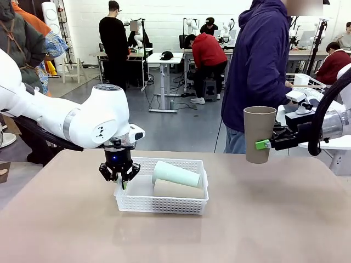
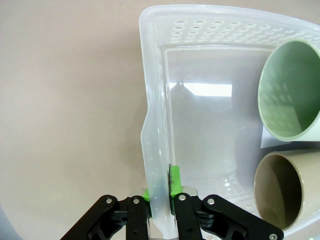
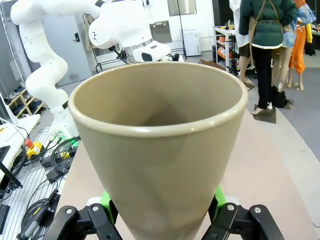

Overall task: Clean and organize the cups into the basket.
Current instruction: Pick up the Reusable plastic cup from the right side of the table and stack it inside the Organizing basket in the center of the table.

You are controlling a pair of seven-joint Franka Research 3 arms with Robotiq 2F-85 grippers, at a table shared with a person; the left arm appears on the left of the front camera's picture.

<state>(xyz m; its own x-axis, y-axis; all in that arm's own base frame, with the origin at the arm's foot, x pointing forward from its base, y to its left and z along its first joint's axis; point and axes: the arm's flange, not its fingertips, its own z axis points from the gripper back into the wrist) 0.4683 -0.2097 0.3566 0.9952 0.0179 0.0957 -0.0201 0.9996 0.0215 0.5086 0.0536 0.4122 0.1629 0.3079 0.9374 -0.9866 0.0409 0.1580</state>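
Note:
The white lattice basket (image 1: 164, 205) sits mid-table. Inside it lie a mint green cup (image 1: 176, 173) and a tan cup (image 1: 179, 189), both on their sides. My left gripper (image 1: 119, 176) is shut on the basket's left wall. In the left wrist view the left gripper (image 2: 161, 192) pinches that wall (image 2: 150, 105), and the mint cup (image 2: 292, 97) and tan cup (image 2: 281, 192) show their open mouths. Off to the right, well above the table, my right gripper (image 1: 264, 144) is shut on a second tan cup (image 1: 259, 133), held upright. That cup (image 3: 160, 145) rises between the green pads (image 3: 106, 200).
A person in a dark purple hoodie (image 1: 258, 66) stands at the far side of the table, right of centre. Bare tan tabletop (image 1: 263, 219) lies in front of and to the right of the basket. Other people and desks are farther back.

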